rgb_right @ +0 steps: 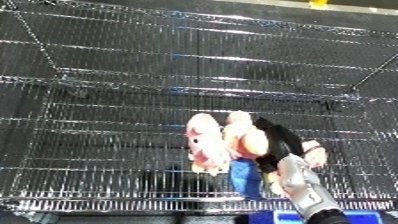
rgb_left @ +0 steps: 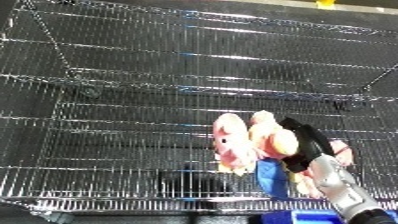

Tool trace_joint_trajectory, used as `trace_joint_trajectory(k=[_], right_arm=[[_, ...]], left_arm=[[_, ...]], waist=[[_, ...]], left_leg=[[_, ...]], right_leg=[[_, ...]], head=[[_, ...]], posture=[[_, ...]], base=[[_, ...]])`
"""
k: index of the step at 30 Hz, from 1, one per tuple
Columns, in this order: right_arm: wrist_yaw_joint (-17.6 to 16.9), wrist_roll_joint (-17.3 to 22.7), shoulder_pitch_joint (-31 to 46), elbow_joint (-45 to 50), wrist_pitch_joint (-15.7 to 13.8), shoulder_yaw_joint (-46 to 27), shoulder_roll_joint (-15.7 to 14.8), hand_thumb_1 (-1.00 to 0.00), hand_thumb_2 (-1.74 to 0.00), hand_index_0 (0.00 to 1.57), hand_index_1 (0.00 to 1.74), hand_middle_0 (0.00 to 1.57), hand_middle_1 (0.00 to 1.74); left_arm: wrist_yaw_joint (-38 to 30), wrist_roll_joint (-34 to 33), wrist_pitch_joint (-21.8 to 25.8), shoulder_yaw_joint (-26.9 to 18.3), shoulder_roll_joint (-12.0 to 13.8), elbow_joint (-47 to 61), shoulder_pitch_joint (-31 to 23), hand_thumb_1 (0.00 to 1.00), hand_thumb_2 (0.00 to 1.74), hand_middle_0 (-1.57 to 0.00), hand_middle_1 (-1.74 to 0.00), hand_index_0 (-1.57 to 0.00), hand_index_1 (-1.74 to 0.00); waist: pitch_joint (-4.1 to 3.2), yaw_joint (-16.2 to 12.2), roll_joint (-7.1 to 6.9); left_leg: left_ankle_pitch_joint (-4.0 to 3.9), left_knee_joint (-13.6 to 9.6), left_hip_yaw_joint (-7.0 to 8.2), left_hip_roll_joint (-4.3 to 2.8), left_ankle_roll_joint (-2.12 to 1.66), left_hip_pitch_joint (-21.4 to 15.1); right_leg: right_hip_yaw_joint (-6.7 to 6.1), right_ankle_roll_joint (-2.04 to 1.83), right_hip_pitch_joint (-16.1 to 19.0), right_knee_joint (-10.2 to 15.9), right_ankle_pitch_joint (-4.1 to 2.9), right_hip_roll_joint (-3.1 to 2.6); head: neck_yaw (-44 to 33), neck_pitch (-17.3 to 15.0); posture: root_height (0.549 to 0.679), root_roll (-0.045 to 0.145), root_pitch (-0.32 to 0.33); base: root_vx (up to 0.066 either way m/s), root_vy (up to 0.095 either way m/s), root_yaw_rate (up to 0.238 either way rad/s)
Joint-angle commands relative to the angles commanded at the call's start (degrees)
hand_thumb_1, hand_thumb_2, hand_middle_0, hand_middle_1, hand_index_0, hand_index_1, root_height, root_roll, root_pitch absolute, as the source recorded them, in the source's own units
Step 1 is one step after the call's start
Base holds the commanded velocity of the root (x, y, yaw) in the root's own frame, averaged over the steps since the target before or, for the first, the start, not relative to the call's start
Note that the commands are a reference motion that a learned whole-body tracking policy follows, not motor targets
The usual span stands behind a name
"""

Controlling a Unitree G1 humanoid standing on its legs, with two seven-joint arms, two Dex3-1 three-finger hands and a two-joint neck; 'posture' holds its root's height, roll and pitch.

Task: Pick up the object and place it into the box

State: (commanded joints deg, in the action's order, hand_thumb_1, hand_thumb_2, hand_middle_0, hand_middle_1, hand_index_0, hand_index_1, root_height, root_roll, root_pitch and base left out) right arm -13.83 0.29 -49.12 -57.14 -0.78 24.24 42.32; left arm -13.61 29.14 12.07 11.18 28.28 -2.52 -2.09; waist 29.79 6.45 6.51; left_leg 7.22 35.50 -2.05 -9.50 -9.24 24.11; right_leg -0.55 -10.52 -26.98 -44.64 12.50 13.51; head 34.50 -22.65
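Inspector A: What does the right robot hand [rgb_left: 302, 142] hold?

Inspector B: Its black fingers are curled round a pink and peach soft toy [rgb_left: 244, 142], which also shows a blue part at its lower end. The silver forearm enters from the lower right corner of the view.

Inspector A: Where is the toy in relation to the bin?

Inspector B: The toy appears over the wire mesh bin [rgb_left: 133, 85], near the bin's near wall and toward the right. Whether it touches the mesh floor or hangs clear of it cannot be told from either eye view.

Inspector A: And the bin itself?

Inspector B: It is a metal wire cage with mesh walls and floor, filling most of the view. A blue item [rgb_right: 311, 217] shows at the bottom edge, just outside the near wall; its nature cannot be told.

Inspector A: The left robot hand?

Inspector B: It shows in neither view.
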Motion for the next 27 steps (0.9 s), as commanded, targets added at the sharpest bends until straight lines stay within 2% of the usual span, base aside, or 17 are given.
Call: trace_joint_trajectory(k=[7, 12, 19, 21, 24, 27], right_arm=[[-2.4, 0.9, 6.3, 10.1, -1.3, -5.4, 1.2, -1.0, -1.74, 1.57, 1.74, 1.57, 1.74], [-4.3, 2.4, 14.3, 21.1, -2.6, -12.6, 2.0, -1.0, -1.74, 1.57, 1.74, 1.57, 1.74], [-6.3, 4.0, 24.1, 33.6, -4.2, -22.7, 1.3, -1.0, -1.74, 1.57, 1.74, 1.57, 1.74], [-6.8, 4.1, 26.8, 36.9, -4.6, -25.6, 1.0, -1.0, -1.74, 1.57, 1.74, 1.57, 1.74], [-7.8, 4.6, 30.7, 41.5, -5.5, -29.9, 0.2, -1.0, -1.74, 1.57, 1.74, 1.57, 1.74], [-8.8, 5.1, 34.2, 45.2, -6.2, -34.0, -0.8, -1.0, -1.74, 1.57, 1.74, 1.57, 1.74]], left_arm=[[0.1, -0.6, -0.6, 0.0, -0.9, -1.2, 0.3, 1.0, 1.74, -1.57, -1.74, -1.57, -1.74], [0.1, -1.3, -1.2, -0.9, -1.7, -1.5, 0.1, 1.0, 1.74, -1.57, -1.74, -1.57, -1.74], [0.2, -2.1, -2.1, -1.8, -2.9, -1.0, -0.4, 1.0, 1.74, -1.57, -1.74, -1.57, -1.74], [0.2, -2.5, -2.5, -2.2, -3.2, -0.8, -0.6, 1.0, 1.74, -1.57, -1.74, -1.57, -1.74], [0.1, -2.9, -2.9, -2.8, -3.7, -0.4, -0.9, 1.0, 1.74, -1.57, -1.74, -1.57, -1.74], [0.0, -3.1, -3.3, -3.0, -4.3, 0.0, -1.2, 1.0, 1.74, -1.57, -1.74, -1.57, -1.74]], waist=[[0.0, -1.7, -0.88], [0.0, -3.2, -1.39], [0.0, -5.3, -1.55], [0.0, -6.0, -1.49], [0.0, -7.4, -1.36], [0.0, -8.7, -1.26]], left_leg=[[0.02, -0.5, 0.38, -0.45, -0.01, -2.4], [0.27, 0.0, 0.7, -0.52, 0.25, -3.8], [0.67, 0.8, 1.35, -0.78, 0.47, -6.0], [0.73, 1.2, 1.55, -0.83, 0.51, -6.3], [0.86, 1.9, 1.93, -0.95, 0.58, -7.1], [1.09, 2.5, 2.35, -1.12, 0.67, -8.1]], right_leg=[[0.09, -0.02, 2.4, 0.4, 0.14, -0.05], [-0.17, 0.11, 3.6, 0.0, 0.09, -0.19], [-0.53, 0.32, 5.7, -0.1, 0.03, -0.16], [-0.68, 0.37, 6.0, -0.3, -0.07, -0.18], [-0.99, 0.44, 6.6, -0.6, -0.25, -0.28], [-1.3, 0.55, 7.5, -0.7, -0.33, -0.46]], head=[[-0.1, -0.9], [0.5, -1.9], [3.1, -3.6], [4.1, -4.9], [7.3, -9.2], [11.0, -10.7]], posture=[[0.623, 0.035, -0.082], [0.622, 0.038, -0.112], [0.622, 0.043, -0.154], [0.621, 0.044, -0.164], [0.62, 0.047, -0.183], [0.62, 0.049, -0.202]], base=[[-0.005, -0.002, -0.025], [0.003, -0.006, -0.048], [0.006, -0.012, -0.052], [-0.005, -0.009, -0.06], [-0.008, -0.003, -0.084], [0.0, -0.002, -0.095]])
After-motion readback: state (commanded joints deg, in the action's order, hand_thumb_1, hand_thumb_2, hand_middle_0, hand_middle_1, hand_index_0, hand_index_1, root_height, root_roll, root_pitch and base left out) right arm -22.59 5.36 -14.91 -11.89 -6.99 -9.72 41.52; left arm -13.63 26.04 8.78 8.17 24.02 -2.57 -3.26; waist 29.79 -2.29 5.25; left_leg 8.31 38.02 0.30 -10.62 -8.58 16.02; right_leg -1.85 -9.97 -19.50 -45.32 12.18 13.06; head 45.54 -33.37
